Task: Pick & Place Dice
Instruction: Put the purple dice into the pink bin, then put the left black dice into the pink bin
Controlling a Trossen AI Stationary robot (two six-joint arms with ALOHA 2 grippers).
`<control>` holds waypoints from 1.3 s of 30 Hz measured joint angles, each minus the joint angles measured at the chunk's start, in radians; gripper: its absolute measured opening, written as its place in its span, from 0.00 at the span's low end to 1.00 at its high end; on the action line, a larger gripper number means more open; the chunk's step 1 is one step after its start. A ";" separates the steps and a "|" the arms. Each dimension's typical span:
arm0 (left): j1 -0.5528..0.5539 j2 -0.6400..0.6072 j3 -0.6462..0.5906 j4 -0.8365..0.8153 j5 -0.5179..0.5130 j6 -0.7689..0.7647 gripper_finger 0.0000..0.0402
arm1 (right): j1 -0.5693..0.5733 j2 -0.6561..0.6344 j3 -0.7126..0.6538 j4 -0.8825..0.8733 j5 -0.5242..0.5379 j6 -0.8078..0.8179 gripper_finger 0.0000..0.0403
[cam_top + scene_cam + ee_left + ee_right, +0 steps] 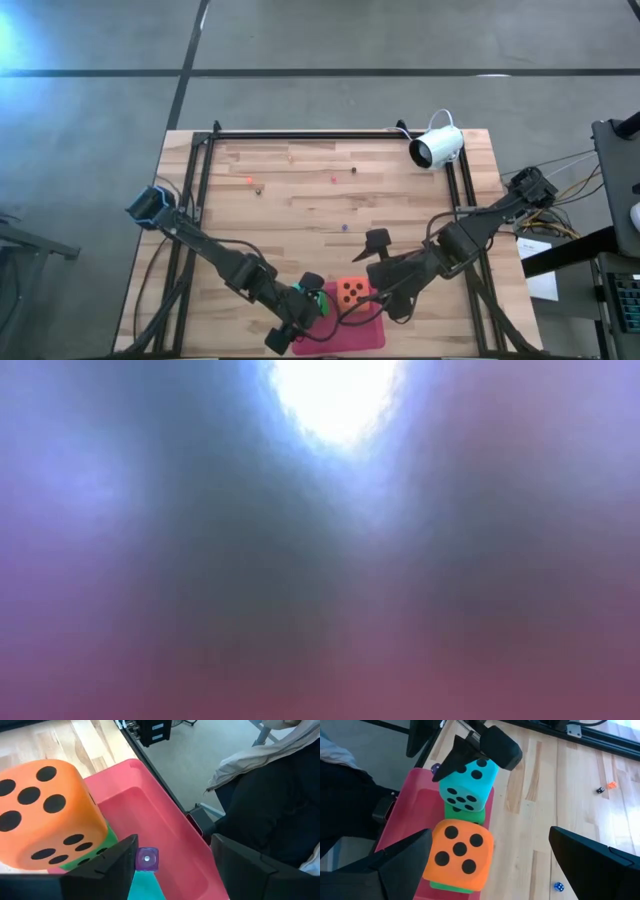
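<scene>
A pink tray [350,335] lies at the table's near edge. In it a teal die [467,782] rests on a green die [465,815], and an orange die [460,852] rests on a second green die [447,887]. A tiny purple die [147,859] is between my left gripper's fingers. My left gripper [472,754] is open, its fingers on either side of the teal die's top. My right gripper [490,834] hangs wide open over the orange die and touches nothing. The low view shows only a blur. My left gripper comes at the teal die slanting down from the table's left, one finger [451,764] close against the die's side and the other [497,746] above its top corner. I cannot tell whether either finger touches it. The die sits upright on the green one.
A white camera [437,147] stands at the far right of the wooden top. Tiny dice lie scattered on the wood [559,886] [601,790]. Black rails [300,134] frame the table. A person in dark clothing [270,800] sits just beyond the near edge.
</scene>
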 joint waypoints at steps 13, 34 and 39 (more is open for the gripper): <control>0.004 -0.003 -0.023 0.008 -0.008 0.000 0.68 | 0.000 0.000 0.000 0.000 0.000 0.000 0.99; 0.008 -0.009 -0.029 -0.014 -0.064 0.003 0.58 | 0.000 0.000 0.000 0.000 0.000 0.000 0.99; 0.007 -0.009 -0.029 -0.011 -0.064 0.003 0.56 | 0.000 0.000 0.000 0.000 0.000 0.000 0.99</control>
